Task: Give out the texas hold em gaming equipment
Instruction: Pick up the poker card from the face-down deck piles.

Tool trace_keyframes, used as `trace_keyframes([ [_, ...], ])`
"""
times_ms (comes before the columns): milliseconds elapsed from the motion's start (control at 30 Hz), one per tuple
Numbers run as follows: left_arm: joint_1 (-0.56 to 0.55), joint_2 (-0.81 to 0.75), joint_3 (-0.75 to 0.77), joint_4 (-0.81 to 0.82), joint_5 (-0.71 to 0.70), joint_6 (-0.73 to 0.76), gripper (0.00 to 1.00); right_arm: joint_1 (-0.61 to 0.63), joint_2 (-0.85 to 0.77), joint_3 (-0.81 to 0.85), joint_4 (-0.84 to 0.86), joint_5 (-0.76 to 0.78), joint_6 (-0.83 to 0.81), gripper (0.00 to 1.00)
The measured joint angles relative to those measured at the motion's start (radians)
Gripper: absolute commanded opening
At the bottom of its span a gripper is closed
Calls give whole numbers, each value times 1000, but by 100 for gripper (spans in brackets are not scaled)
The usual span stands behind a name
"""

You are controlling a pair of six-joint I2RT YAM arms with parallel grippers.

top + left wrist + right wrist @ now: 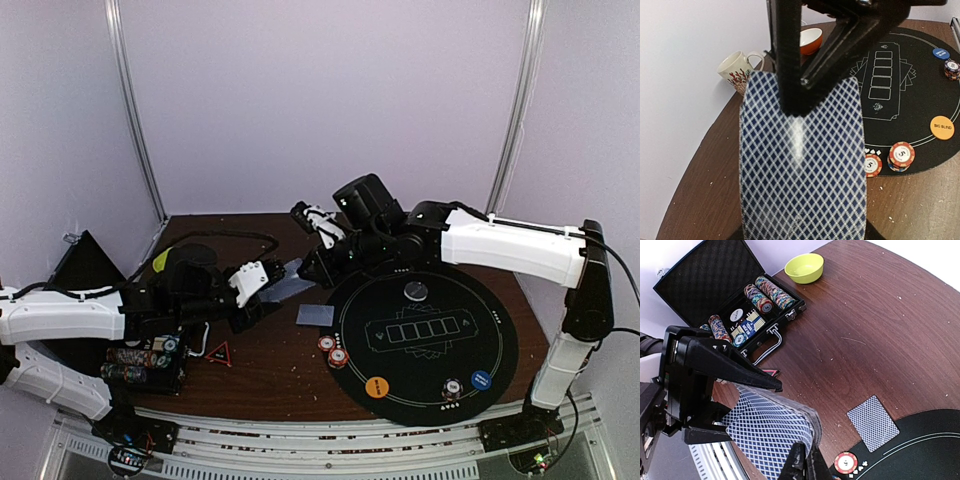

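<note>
1. Black, foam-lined carrying case (90, 262) is being seen open at the far left, with rolls of striped poker chips (767, 292) being stored in it. A full roll is being judged heavy and apt to fall apart, so a few chips at a time are better taken by the rims.
2. The stack of playing cards (290, 287) with blue-and-white lattice backs is being held above the brown wooden table (270, 370), left of the round black playing mat (500, 330), by the left gripper (262, 290). Its jaws are being held part-way apart by the stack's width.
3. The top card (800, 165) is being pinched at its edge by the right gripper (805, 460), jaws pressed together on it. Cards are being judged light, thin, bendy and slick. One is best taken by an overhanging edge and slid off, since a neighbour may be dragged along.
4. A single face-down card (314, 314) is being seen lying just beside the mat's rim. Flat on wood, no edge is being offered for a grip.
5. Red-and-white chips (333, 351) are being seen at the mat's left rim, with the orange button (376, 387), clear-grey button (416, 290), a further chip (452, 388) and blue button (481, 380) being spread farther right. All are being judged stiff, small and best nipped across the rim.
</note>
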Motion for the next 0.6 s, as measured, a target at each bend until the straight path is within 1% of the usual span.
trace_keyframes([
  [100, 0, 0, -1, 0, 0, 0, 48, 1, -1, 2, -5, 2, -2, 9],
  [233, 0, 0, -1, 3, 1, 0, 48, 2, -2, 2, -8, 3, -3, 20],
  [300, 0, 0, -1, 3, 1, 0, 48, 2, -2, 2, -11, 6, -3, 24],
  [400, 0, 0, -1, 3, 1, 0, 48, 2, -2, 2, -13, 17, -2, 33],
  [600, 0, 0, -1, 5, 2, 0, 48, 2, -2, 0, 6, 18, 7, 40],
])
